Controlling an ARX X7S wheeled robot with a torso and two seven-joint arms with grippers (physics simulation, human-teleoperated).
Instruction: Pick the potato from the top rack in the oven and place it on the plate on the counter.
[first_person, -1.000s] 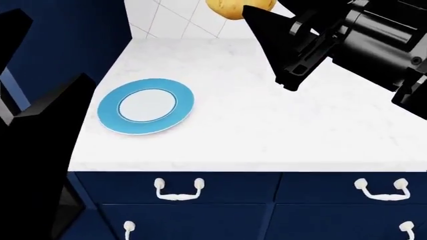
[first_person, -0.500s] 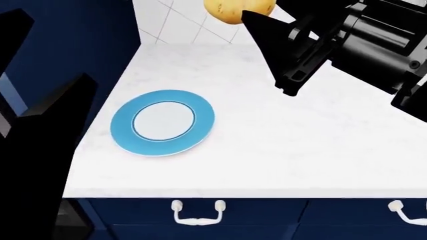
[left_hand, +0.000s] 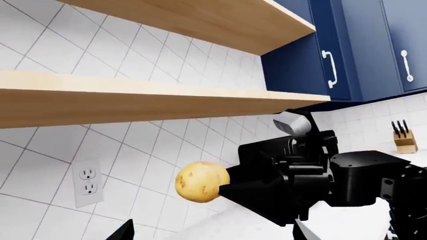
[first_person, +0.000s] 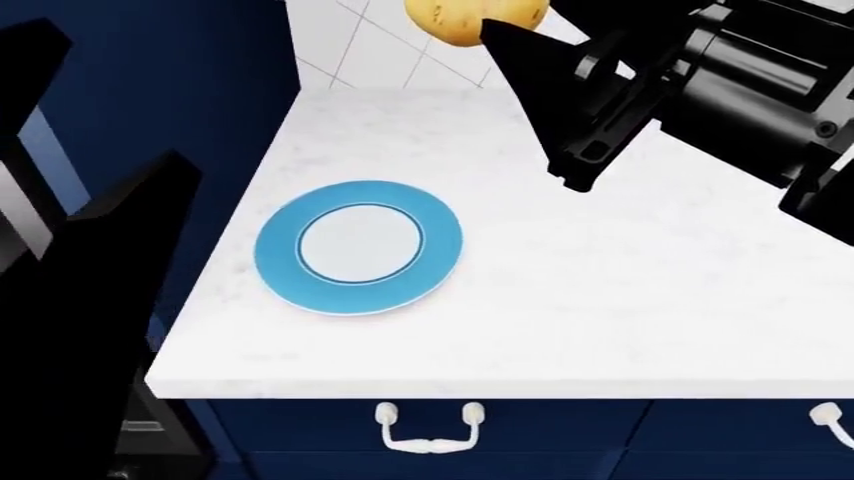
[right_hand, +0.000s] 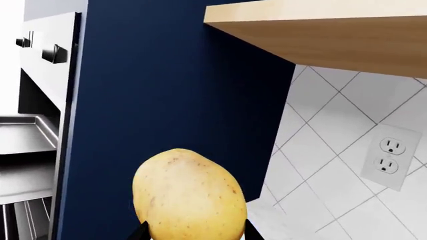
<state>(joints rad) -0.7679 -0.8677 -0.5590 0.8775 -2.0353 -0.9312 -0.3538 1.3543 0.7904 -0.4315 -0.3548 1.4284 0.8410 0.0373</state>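
My right gripper (first_person: 497, 30) is shut on the yellow-tan potato (first_person: 461, 20) and holds it high above the back of the white counter (first_person: 641, 300). The potato fills the right wrist view (right_hand: 190, 195) between the two black fingertips, and it also shows in the left wrist view (left_hand: 201, 181). The blue-rimmed plate (first_person: 358, 247) lies empty on the counter's left part, below and to the left of the potato. My left gripper (left_hand: 213, 235) is open and empty at the head view's left (first_person: 94, 130). The oven (right_hand: 40, 55) and a grey metal rack tray (right_hand: 27, 131) show in the right wrist view.
A tiled wall (first_person: 360, 40) with an outlet (right_hand: 390, 155) stands behind the counter. Wooden shelves (left_hand: 133, 97) hang above. A tall navy panel (right_hand: 167, 90) separates oven and counter. Navy drawers with white handles (first_person: 430, 425) sit below the counter's front edge. A knife block (left_hand: 403, 140) stands far off.
The head view has shifted, so the plate and counter edge now sit further right in it. The right gripper still holds the potato in about the same place in view.
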